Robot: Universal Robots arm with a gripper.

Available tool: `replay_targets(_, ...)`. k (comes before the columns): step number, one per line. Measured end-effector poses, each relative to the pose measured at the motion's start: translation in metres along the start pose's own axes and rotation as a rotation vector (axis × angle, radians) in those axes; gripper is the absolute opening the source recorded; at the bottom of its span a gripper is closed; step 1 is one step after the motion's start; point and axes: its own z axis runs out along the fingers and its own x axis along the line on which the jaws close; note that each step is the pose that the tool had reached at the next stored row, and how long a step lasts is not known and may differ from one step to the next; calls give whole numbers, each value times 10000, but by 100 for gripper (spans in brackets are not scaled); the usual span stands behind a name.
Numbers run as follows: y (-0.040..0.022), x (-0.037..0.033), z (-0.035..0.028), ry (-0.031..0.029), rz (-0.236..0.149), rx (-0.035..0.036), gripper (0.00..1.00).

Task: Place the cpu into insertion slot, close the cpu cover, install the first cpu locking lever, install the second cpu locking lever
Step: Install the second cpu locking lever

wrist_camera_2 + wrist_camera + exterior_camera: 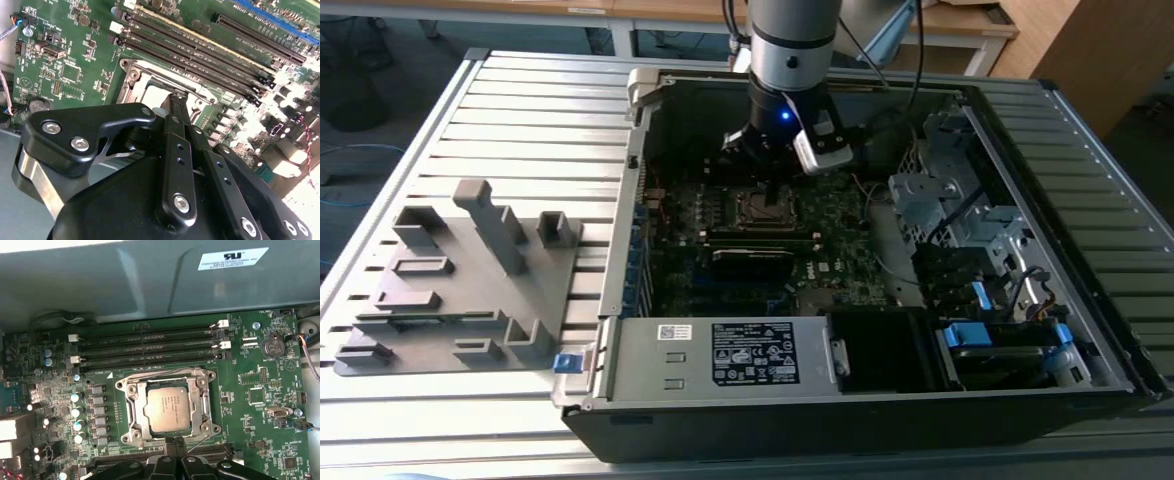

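The cpu, a silver-grey square chip, lies flat in the insertion slot on the green motherboard. The cpu cover, a silvery frame with a square window, lies down around the chip. A thin metal rod runs slantwise off the socket's edge beside my fingertips. My gripper is shut, its black fingers together at the socket's rim, with nothing visible between them. In the second wrist view the gripper points at the socket edge next to the cpu. In the exterior view the gripper hangs just above the insertion slot.
Long black memory slots run along one side of the socket, with the grey case wall behind them. Capacitors stand close to the socket. The power supply and drive cages crowd the case. A grey fixture rack lies on the exterior view's left.
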Motion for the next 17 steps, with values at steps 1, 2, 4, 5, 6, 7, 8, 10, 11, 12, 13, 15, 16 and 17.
replay_targets(1,-7,-1,0,0,0,3,11)
replay_targets(2,-14,-1,0,0,0,5,11)
replay_targets(4,-30,-3,0,0,0,8,11)
replay_targets(5,-34,-4,0,-1,0,9,11)
replay_targets(6,-37,-4,1,-2,0,9,11)
replay_targets(7,-37,-4,1,-1,1,9,11)
replay_targets(8,-37,-4,0,-1,1,10,11)
replay_targets(10,-39,-4,-2,0,0,10,11)
replay_targets(11,-39,-5,-5,0,0,11,11)
replay_targets(12,-40,-5,-10,1,0,12,11)
replay_targets(13,-39,-5,-15,0,0,10,11)
replay_targets(15,-39,-6,-29,0,0,10,11)
replay_targets(16,-40,-7,-35,0,1,11,11)
replay_targets(17,-40,-7,-39,-1,1,10,11)
